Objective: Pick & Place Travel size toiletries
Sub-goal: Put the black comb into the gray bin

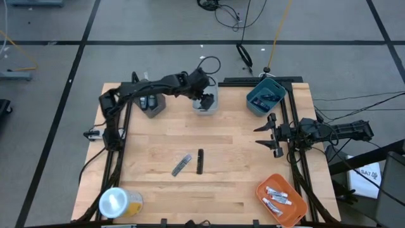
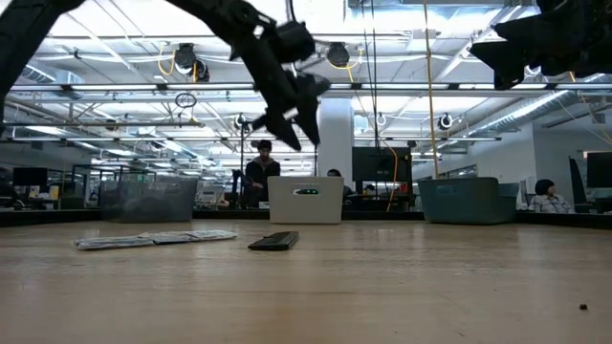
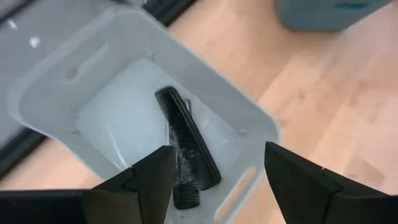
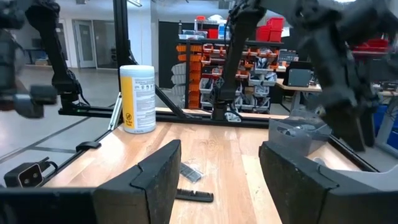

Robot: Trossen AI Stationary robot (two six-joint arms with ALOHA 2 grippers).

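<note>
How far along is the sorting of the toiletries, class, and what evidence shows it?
Done: black combs lie in the white bin, and silvery tubes fill the orange tray. In hand: nothing; the left gripper hovers open over that bin, and the right gripper waits open at the table's right edge. Left: a black comb and a clear packet mid-table.

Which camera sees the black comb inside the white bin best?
The left wrist view: it looks straight down into the white bin at the black comb. The high view shows the bin, mostly covered by the left end effector. The low view shows only the bin's outside.
</note>
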